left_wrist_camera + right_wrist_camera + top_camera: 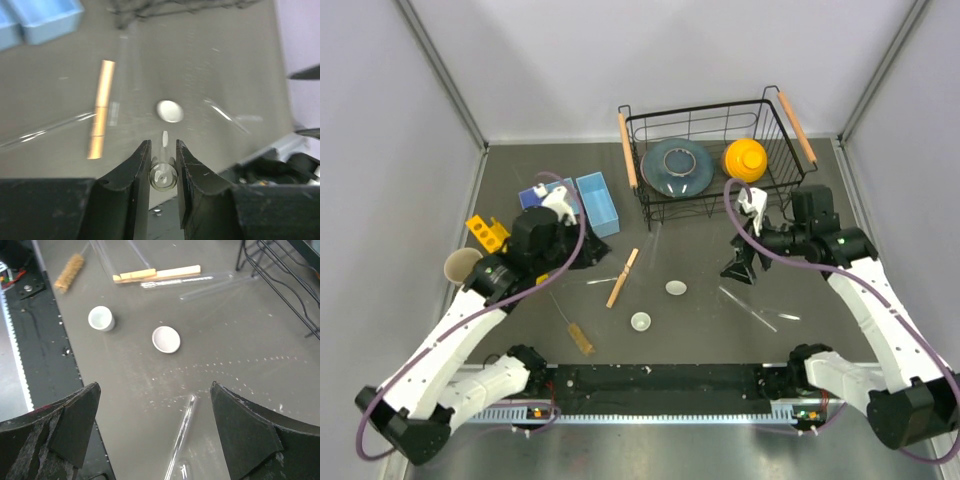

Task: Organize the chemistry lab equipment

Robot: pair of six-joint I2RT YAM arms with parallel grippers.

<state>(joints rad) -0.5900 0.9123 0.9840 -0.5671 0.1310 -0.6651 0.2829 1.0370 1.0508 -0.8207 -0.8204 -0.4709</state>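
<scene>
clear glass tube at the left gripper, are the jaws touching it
Touching. The left wrist view shows the clear glass tube end-on, pinched between the jaws of the left gripper, with no gap on either side.

- The left claw (162, 146) pinches a clear glass tube (163, 177), seen end-on.
- Beyond it, a white dish (170, 111) and a wooden stick (101, 116) lie on the grey counter (225, 60).
- Blue bins (45, 17) sit top left.

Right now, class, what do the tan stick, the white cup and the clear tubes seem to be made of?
Tan stick: likely wood, with a matte, pale tan surface. White cup: probably glazed ceramic, being smooth and opaque. Clear tubes: glass or clear plastic, see-through with bright glints.
</scene>
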